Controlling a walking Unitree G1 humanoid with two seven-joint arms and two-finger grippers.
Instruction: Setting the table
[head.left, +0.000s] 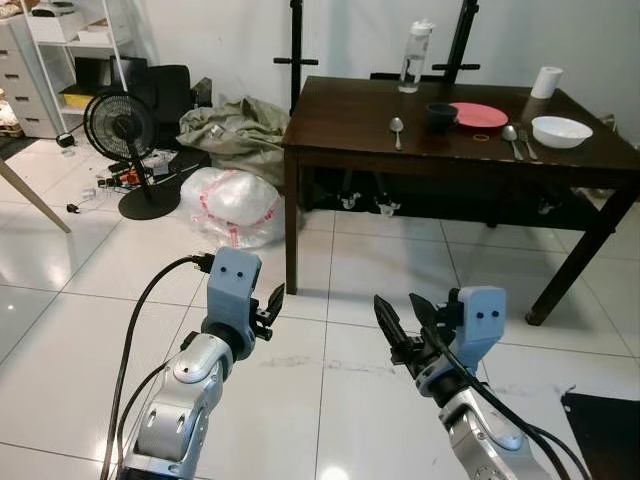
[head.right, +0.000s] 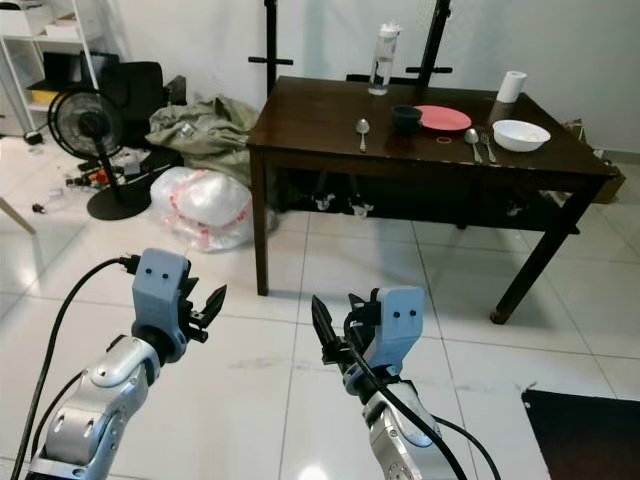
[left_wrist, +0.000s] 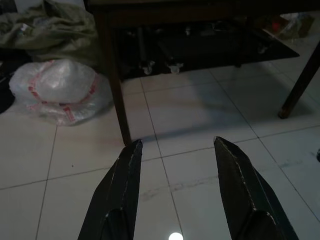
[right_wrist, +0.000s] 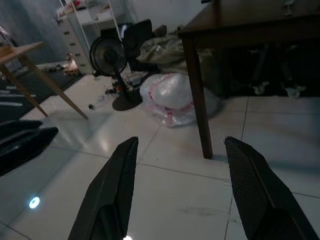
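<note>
Floor, left: black standing fan (head.left: 122, 128), a crumpled olive cloth (head.left: 232, 128) behind, and a clear plastic bag (head.left: 232, 203) with red print beside the table leg

Left gripper (head.left: 272, 305): raised over white tile, well short of the table, fingers spread wide, holding nothing

Right gripper (head.left: 402, 318): level with the left, over the tile, fingers wide apart, holding nothing

Dark wooden table (head.left: 340, 130), ahead of both grippers, bearing from left to right:
- spoon (head.left: 396, 129), lying alone near the front edge
- clear water bottle (head.left: 415, 56), upright at the back edge
- dark small bowl (head.left: 441, 115), touching the pink plate (head.left: 482, 115)
- spoon and fork pair (head.left: 517, 140), side by side, just beside the white bowl (head.left: 561, 131)
- white paper roll (head.left: 546, 81), upright at the far right corner
</note>
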